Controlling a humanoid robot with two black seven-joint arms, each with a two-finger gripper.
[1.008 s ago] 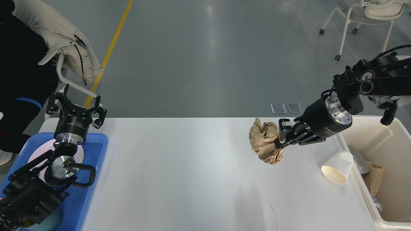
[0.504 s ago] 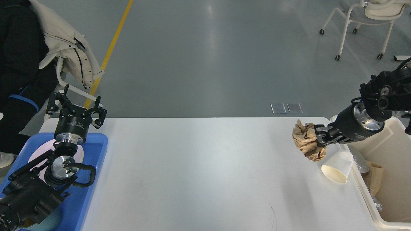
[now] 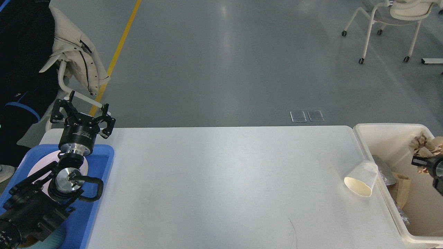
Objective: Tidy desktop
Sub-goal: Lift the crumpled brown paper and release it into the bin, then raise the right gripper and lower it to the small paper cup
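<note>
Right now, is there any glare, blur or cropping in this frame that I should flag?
Head view: sharp overall; soft ceiling-light glare streaks the grey floor; the desktop is evenly lit with faint shadows; the right gripper is cut by the right edge, so its jaws are unreadable.

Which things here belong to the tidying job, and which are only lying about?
Job: desktop; paper cup on its side; brown paper wad in right hand over bin; blue tray; open left hand.
Lying about: chair; jacket.
</note>
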